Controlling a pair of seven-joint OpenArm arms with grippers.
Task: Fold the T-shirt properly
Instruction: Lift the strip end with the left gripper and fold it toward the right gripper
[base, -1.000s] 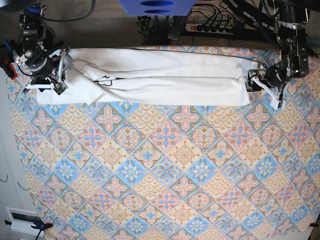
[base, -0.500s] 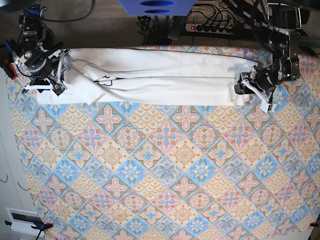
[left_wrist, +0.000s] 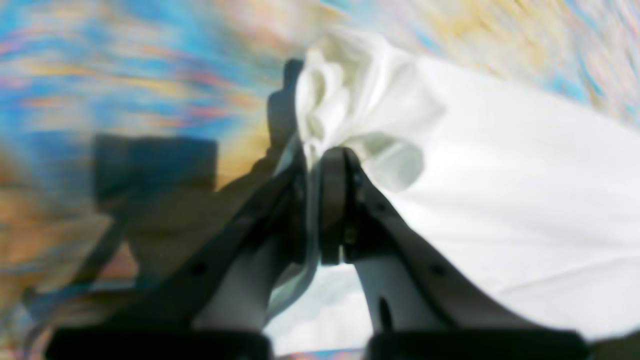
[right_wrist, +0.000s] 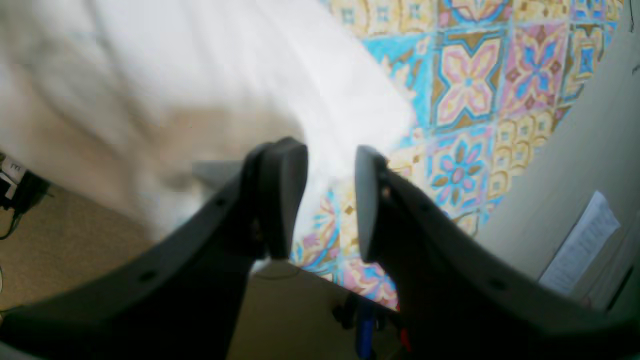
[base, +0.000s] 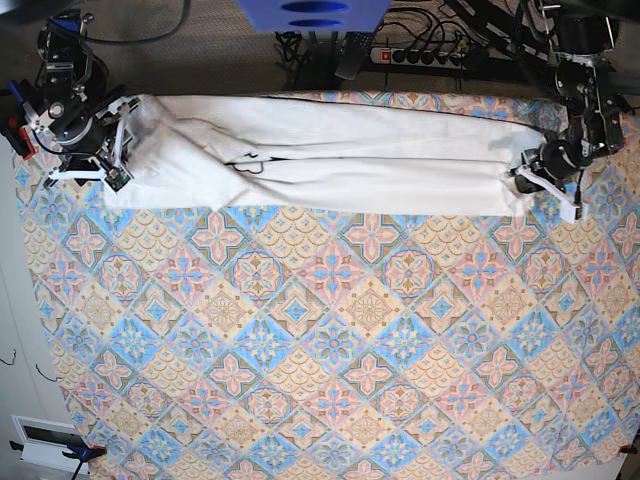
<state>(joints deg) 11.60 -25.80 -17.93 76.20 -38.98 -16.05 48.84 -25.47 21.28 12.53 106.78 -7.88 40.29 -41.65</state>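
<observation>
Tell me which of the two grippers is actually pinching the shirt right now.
The left gripper: its jaws are shut on a bunched end of the T-shirt. The right gripper stands open with nothing between its fingers.

My left claw (left_wrist: 320, 200) has smooth, matt dark plastic fingers, pinched on the shirt (base: 330, 160): soft white matt cloth, creased and bunched. The worktop (base: 330, 350) wears a printed tile-pattern cloth, matt. At 12 o'clock the floor (base: 200, 55) looks like rough brown carpet.
</observation>
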